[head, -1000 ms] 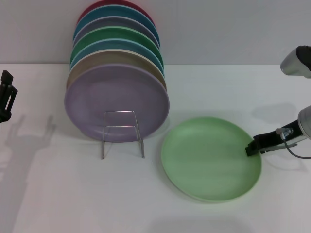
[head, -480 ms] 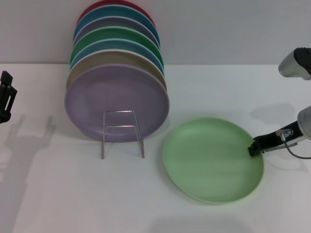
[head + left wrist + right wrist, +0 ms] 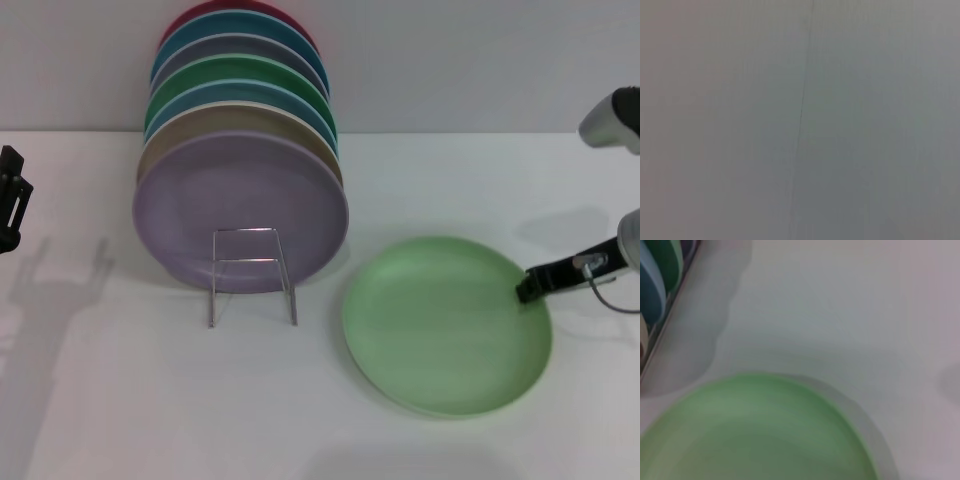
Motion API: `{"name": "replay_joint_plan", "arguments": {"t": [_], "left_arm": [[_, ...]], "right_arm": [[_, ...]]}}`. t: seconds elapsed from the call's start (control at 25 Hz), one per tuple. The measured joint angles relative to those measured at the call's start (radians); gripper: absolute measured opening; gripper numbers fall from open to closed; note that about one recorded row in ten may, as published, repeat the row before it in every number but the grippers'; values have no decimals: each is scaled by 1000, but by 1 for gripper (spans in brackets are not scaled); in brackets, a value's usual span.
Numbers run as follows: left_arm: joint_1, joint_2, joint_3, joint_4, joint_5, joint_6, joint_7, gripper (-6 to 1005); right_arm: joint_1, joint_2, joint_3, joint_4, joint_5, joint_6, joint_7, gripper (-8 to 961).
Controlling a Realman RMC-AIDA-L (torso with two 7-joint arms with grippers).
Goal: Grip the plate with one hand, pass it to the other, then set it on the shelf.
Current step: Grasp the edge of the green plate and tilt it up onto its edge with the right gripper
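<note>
**One green plate at the right end effector's tip**

One pale mint-green plate (image 3: 446, 325) lies on the white counter (image 3: 120, 400), to the right of the rack and near the front. The right end effector (image 3: 527, 289) reaches in from the right edge, its dark tip at the plate's right rim; it appears to have closed on that rim, though the fingers themselves are too small to make out clearly. The right wrist view shows the same plate (image 3: 755, 432) filling the lower part of the picture, with bare counter beyond it.

Left of the plate stands the shelf (image 3: 250, 275), a thin silver wire rack with a squarish looped front. A row of upright plates is stacked in it, leaning back toward the wall: a lilac plate (image 3: 240, 212) at the front, then tan, blue, darker green and more behind, ending in a red one.

The left end effector (image 3: 12, 200) sits at the far left edge, well apart from everything; I cannot tell how far open it is. Its wrist view shows only a plain grey surface.
</note>
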Motion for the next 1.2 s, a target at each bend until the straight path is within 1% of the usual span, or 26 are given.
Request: {"name": "replay_joint_plan", "arguments": {"t": [0.24, 0.48, 0.68, 0.84, 0.96, 1.08, 1.2], "left_arm": [[1, 0, 0, 2, 0, 1, 0, 743], [2, 0, 0, -1, 0, 4, -1, 742], [2, 0, 0, 0, 0, 15, -2, 742], [7, 0, 0, 3, 0, 31, -2, 742], [13, 0, 0, 6, 0, 38, -2, 742], [24, 0, 0, 4, 0, 56, -2, 742], [37, 0, 0, 0, 2, 90, -2, 742]], "right_arm": [[-66, 21, -9, 150, 6, -20, -33, 36], [-137, 23, -63, 305, 7, -50, -33, 25], [-215, 25, -126, 434, 5, -121, -33, 22], [-295, 25, -193, 539, -23, -209, -30, 22], [-361, 25, -239, 595, -47, -304, -28, 22], [-426, 25, -284, 614, -58, -428, -30, 22], [-498, 25, -339, 614, -75, -595, -32, 22]]}}
